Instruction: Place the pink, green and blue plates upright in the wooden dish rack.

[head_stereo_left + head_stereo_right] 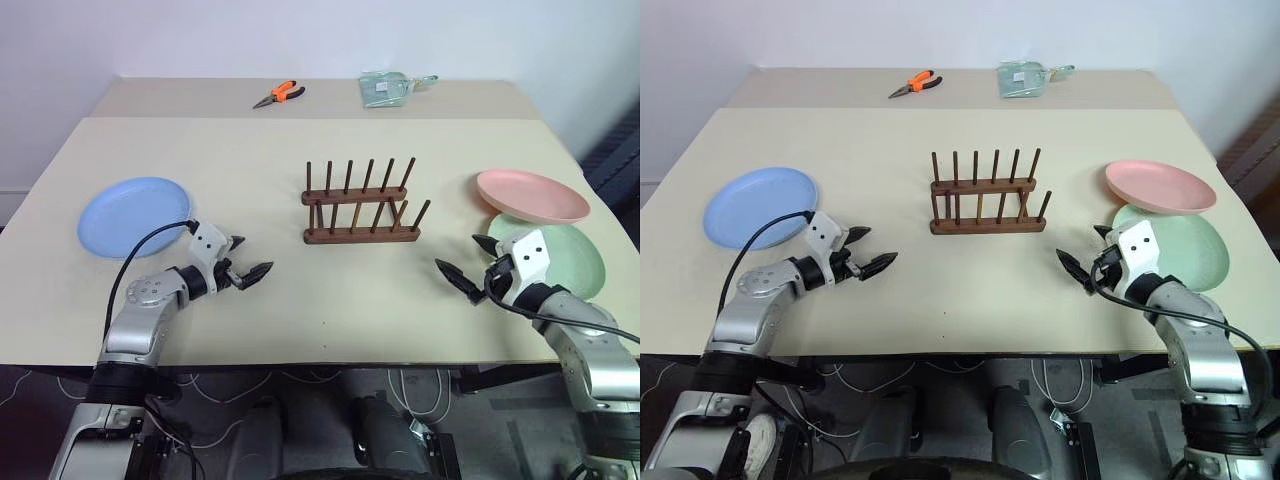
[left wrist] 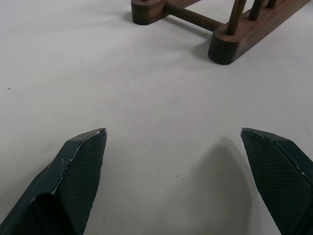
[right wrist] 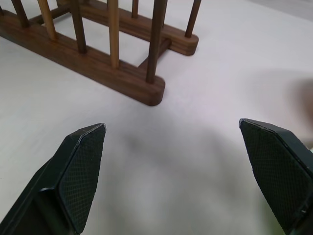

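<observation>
left eye view: the wooden dish rack (image 1: 361, 207) sits mid-counter, long side running left to right, pegs sticking up and leaning a touch to the right, nothing slotted in it.
left eye view, left side: blue plate (image 1: 134, 215) lies flat near the left edge of the counter (image 1: 250, 160). The left gripper (image 1: 246, 267) hovers just right of the plate, between it and the rack, well apart from the rack, pointing toward the middle. Fingers spread wide, holding nothing.
left eye view, right side: pink plate (image 1: 532, 195) rests tilted, its near edge lying on the far rim of the green plate (image 1: 566, 253), which lies flat. The right gripper (image 1: 466, 265) is just left of the green plate, pointing in toward the rack. Also wide open and empty.
left eye view, far edge: orange-handled pliers (image 1: 279, 95) and a clear plastic bag (image 1: 389, 87), well away from everything else.
right eye view: same layout, rack between both grippers, plates out to the sides.
left wrist view: both fingers (image 2: 78, 171) far apart over bare counter, the rack's end ahead, not touching.
right wrist view: fingers (image 3: 80, 171) wide apart again, the rack's other end ahead, base bars running away from the gripper, pegs upright.
</observation>
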Robot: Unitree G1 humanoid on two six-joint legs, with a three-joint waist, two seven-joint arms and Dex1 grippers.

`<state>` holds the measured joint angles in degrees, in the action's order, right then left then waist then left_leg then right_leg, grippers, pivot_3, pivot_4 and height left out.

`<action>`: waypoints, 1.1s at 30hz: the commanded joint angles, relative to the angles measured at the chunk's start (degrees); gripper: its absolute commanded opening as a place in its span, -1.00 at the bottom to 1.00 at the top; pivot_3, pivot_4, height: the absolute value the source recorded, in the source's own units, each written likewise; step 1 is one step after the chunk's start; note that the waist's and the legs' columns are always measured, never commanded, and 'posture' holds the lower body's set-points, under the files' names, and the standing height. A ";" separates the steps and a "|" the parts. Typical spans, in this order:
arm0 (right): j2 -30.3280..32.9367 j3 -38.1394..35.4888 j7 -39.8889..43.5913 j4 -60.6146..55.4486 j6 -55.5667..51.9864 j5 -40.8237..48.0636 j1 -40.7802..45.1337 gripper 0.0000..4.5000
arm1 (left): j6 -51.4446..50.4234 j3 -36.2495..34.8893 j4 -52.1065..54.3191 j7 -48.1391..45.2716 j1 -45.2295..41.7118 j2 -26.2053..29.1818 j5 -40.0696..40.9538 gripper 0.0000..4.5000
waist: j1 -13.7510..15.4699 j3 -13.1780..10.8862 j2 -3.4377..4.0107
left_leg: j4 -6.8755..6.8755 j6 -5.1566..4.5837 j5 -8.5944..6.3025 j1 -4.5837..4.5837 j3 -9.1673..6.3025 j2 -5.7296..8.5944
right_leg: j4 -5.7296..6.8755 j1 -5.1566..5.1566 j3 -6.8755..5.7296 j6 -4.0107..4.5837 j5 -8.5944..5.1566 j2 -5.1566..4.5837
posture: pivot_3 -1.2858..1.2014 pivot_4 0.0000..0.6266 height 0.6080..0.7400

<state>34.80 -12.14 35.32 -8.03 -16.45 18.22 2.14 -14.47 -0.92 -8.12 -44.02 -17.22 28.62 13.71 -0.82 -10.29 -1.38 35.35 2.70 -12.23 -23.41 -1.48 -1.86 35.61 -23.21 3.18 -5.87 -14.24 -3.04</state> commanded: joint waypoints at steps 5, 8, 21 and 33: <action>-0.35 0.38 -1.15 -1.74 1.36 -1.63 1.30 0.99 | 1.21 -0.04 0.38 0.53 -0.86 -0.60 -0.47 1.00 | 0.00 0.00 0.00 | 0.00 0.00 0.00 0.01 0.00 0.00 | 0.02 0.00 0.00 0.00 0.00 0.01 | 0.03 -0.52 0.88; -0.61 0.62 -0.26 -2.26 -0.05 -0.13 1.66 0.99 | 1.52 0.83 -1.87 -1.02 -3.78 -0.83 -0.71 1.00 | 0.04 0.00 0.00 | 0.00 0.00 0.00 0.01 0.00 0.00 | 0.02 0.00 0.00 0.00 0.00 0.01 | 0.03 -0.52 0.88; -3.43 2.64 -5.69 -11.03 -2.58 -2.05 -1.65 0.99 | 13.97 11.59 -40.01 -15.53 -30.92 -9.58 -8.83 1.00 | 0.06 0.00 -0.02 | 0.14 -0.03 -0.01 -0.12 -0.03 0.04 | -0.07 0.02 -0.03 -0.05 0.00 0.04 | 0.03 -0.52 0.88; -3.64 1.33 -9.29 -15.12 -2.51 -3.71 -6.05 1.00 | 22.37 11.43 -55.13 -16.32 -36.99 -13.65 -13.99 -0.66 | 0.13 0.05 -0.03 | 0.18 -0.04 -0.02 -0.11 -0.07 0.03 | -0.04 0.04 -0.03 -0.05 0.00 0.07 | 0.03 -0.52 0.88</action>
<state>31.39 -9.60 26.37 -20.64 -19.55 14.69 -3.84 7.83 10.08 -61.98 -59.14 -54.79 15.07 0.74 -0.69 -10.23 -1.40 35.53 2.66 -12.26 -23.50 -1.55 -1.84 35.57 -23.14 3.15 -5.92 -14.24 -2.97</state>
